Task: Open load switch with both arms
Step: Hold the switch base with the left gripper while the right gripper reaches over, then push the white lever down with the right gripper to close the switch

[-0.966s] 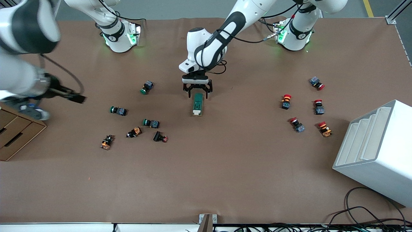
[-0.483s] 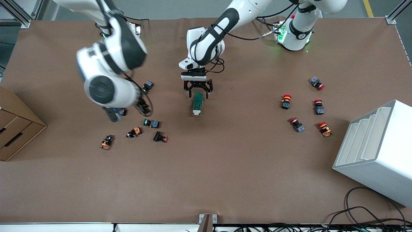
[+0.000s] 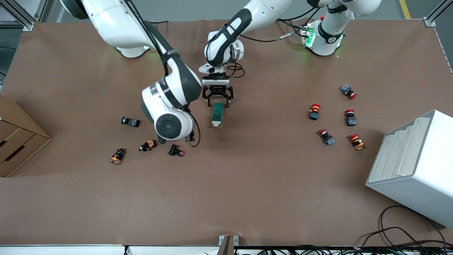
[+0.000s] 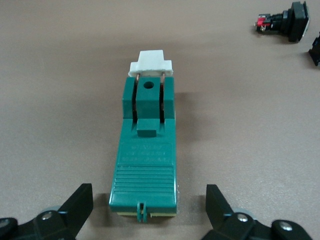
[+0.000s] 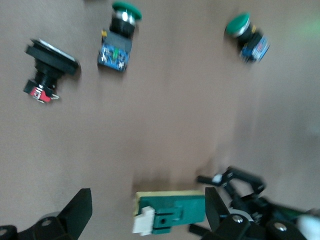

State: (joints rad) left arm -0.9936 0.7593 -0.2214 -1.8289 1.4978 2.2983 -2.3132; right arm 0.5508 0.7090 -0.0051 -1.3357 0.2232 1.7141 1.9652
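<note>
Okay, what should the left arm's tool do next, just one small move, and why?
Probably close on the load switch. The left tool is open, its fingers straddling the switch's dark-green end, while the right tool, also open, hovers near the white lever. Clamping the body first would steady it.

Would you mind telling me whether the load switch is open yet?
Not yet: the load switch lies flat with its white lever down at one end, and the left gripper's open jaws straddle it without touching.

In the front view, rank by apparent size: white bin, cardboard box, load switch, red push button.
1. White bin
2. Cardboard box, partly cut off by the picture's edge
3. Load switch
4. Red push button
</note>
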